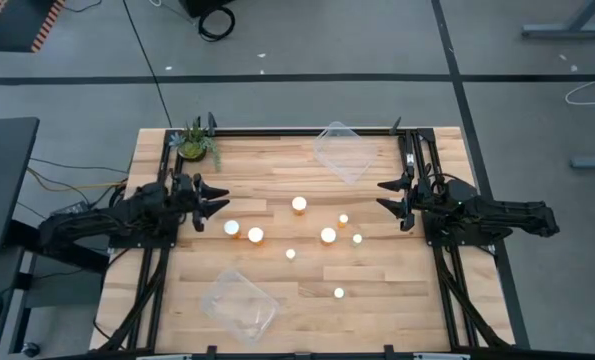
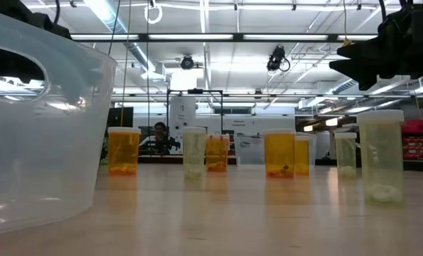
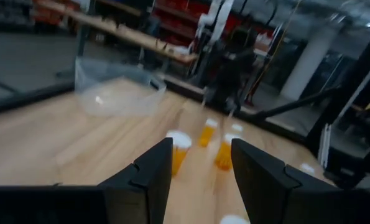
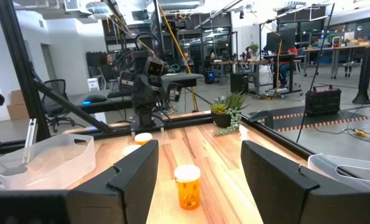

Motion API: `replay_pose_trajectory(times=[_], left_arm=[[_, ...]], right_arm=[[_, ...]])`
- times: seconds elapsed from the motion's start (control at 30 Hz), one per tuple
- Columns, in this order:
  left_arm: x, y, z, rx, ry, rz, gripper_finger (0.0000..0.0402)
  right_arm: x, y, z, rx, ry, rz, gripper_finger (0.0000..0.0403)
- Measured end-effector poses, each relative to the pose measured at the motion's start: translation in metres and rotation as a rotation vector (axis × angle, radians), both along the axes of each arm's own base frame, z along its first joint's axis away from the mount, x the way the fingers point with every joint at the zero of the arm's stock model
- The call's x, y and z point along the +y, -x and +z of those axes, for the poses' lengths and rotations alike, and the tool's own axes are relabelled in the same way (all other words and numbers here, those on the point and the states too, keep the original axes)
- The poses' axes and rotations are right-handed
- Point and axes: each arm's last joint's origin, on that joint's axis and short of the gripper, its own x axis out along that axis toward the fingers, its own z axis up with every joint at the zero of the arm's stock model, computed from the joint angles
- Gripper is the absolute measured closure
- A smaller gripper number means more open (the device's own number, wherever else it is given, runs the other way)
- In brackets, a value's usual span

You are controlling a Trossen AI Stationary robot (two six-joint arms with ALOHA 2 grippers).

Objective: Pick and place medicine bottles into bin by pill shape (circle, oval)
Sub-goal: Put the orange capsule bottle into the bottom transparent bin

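Observation:
Eight small medicine bottles with white caps stand upright on their bases, scattered mid-table, among them a wide one (image 1: 299, 204), two at the left (image 1: 232, 228) (image 1: 256, 236) and one toward the near edge (image 1: 339, 293). In the low view they stand in a row (image 2: 279, 152). My left gripper (image 1: 217, 200) hovers open at the table's left, empty; its wrist view shows bottles (image 3: 178, 149) ahead of it. My right gripper (image 1: 385, 197) hovers open at the table's right, empty, facing an amber bottle (image 4: 188, 185).
One clear plastic bin (image 1: 342, 150) sits at the far middle of the table. Another clear bin (image 1: 239, 303) sits at the near left and fills the left of the low view (image 2: 26, 128). A small green potted plant (image 1: 195, 143) stands at the far left corner.

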Motion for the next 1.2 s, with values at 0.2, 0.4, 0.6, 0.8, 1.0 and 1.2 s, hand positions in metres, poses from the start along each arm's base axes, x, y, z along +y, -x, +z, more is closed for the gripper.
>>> replay_pose_trajectory(times=[0.2, 0.4, 0.6, 0.8, 1.0, 1.2], left_arm=[[0.000, -0.008, 0.005, 0.096, 0.055, -0.064, 0.0230], [0.000, -0.017, 0.010, 0.220, 0.087, -0.111, 0.0230], [-0.005, -0.021, 0.014, 0.329, 0.116, -0.175, 0.0229], [-0.010, -0.021, 0.022, 0.425, 0.109, -0.164, 0.0221], [-0.012, -0.017, 0.033, 0.486, 0.102, -0.134, 0.0216], [-0.012, -0.016, 0.043, 0.490, 0.102, -0.131, 0.0216]], right_arm=[[0.000, 0.000, 0.000, 0.000, 0.000, 0.000, 0.0166], [0.000, 0.000, 0.000, 0.000, 0.000, 0.000, 0.0166], [0.000, 0.000, 0.000, 0.000, 0.000, 0.000, 0.0166], [0.000, 0.000, 0.000, 0.000, 0.000, 0.000, 0.0166], [0.000, 0.000, 0.000, 0.000, 0.000, 0.000, 0.0166], [0.000, 0.000, 0.000, 0.000, 0.000, 0.000, 0.0166]])
